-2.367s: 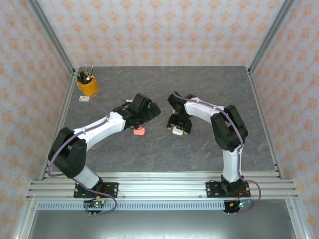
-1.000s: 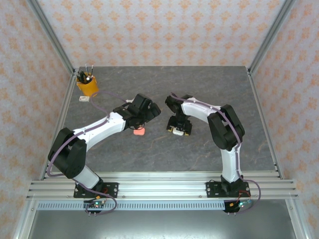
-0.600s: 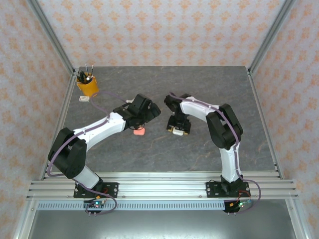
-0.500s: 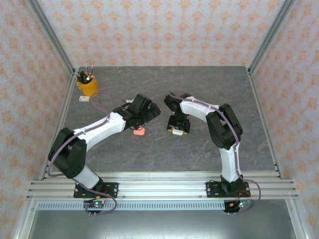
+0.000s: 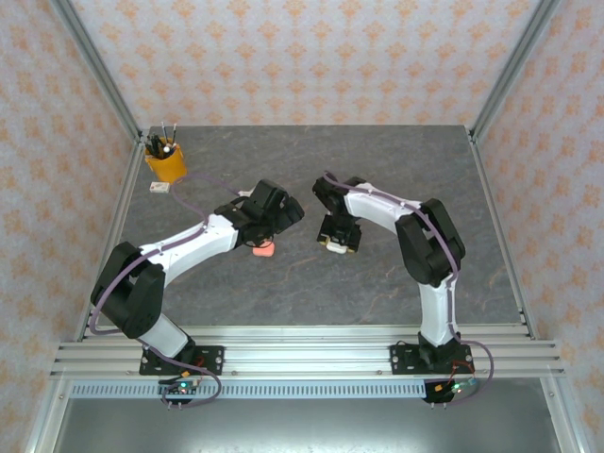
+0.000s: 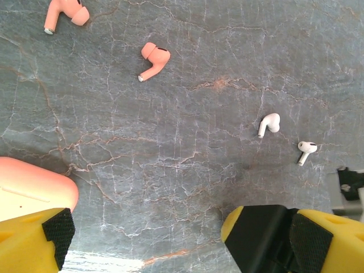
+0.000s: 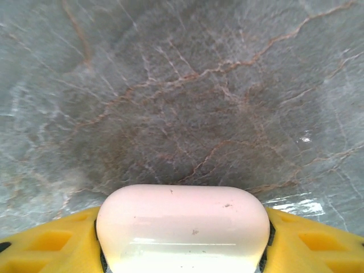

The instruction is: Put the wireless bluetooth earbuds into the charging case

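Observation:
Two coral-pink earbuds [image 6: 154, 59] [image 6: 64, 12] and two white earbuds [image 6: 269, 123] [image 6: 306, 151] lie loose on the dark marbled table. My left gripper [image 6: 153, 239] hangs open above them with nothing between its fingers. A coral charging case [image 6: 31, 187] lies shut by its left finger, also visible from above [image 5: 263, 250]. My right gripper [image 7: 182, 239] is shut on a white charging case [image 7: 182, 227], the yellow fingers pressing on both its ends. From above, that case [image 5: 334, 247] sits under the right gripper [image 5: 337, 238] near the table's middle.
An orange cup of pens [image 5: 165, 160] stands at the back left with a small white block [image 5: 159, 187] beside it. Metal frame posts and patterned walls bound the table [image 5: 311, 283]. An aluminium rail [image 5: 302, 354] runs along the near edge.
The right gripper's jaws have narrowed onto the white case. The left arm has stayed still and open.

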`<state>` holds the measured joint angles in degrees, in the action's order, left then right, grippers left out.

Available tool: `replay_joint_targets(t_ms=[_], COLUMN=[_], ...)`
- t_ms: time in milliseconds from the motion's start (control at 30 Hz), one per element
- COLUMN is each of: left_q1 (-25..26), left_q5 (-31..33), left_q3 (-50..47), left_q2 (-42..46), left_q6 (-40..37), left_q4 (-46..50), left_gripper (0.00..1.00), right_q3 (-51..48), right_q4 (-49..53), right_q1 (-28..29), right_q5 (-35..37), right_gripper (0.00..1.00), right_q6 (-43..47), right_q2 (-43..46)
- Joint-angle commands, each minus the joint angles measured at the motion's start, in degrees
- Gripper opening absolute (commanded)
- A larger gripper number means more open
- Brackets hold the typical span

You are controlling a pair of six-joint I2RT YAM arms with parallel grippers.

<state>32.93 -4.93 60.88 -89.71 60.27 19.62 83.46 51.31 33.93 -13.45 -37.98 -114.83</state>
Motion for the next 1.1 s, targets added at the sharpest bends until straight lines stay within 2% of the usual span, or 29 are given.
replay_joint_targets(t_ms=[0,333,500,867,1067], left_q1=[0.3,0.4,1.7,6.6,7.8], left_q5=[1.0,-6.3,-9.1,-8.2,-6.4], left_q3=[-1.9,-12.2,-13.5,-15.9,-15.7], left_q2=[1.3,0.6,-1.1,-7.6,-12.1], left_q6=[-0.6,0.1,-1.8,-2.8,-2.8], left_q4=[-2.7,-20.9,-27.7,-45.1,-54.3], left_gripper=[1.0,1.0,1.0,1.0,0.96], right_q3=[0.5,3.4,3.4,4.3,4.7], right_q4=[-0.3,-2.0,-3.9,-6.2,-6.7], right_q1=[-0.3,-2.3,-4.0,-7.3,-8.3], right_q5=[2.6,1.1,-1.8,-7.3,-10.5], right_gripper=[0.63,0.63,0.63,0.63,0.63], right_q6=[-2.5,-6.9,-9.6,-14.3,-16.4], right_q2=[3.5,2.3,1.8,2.4,2.5])
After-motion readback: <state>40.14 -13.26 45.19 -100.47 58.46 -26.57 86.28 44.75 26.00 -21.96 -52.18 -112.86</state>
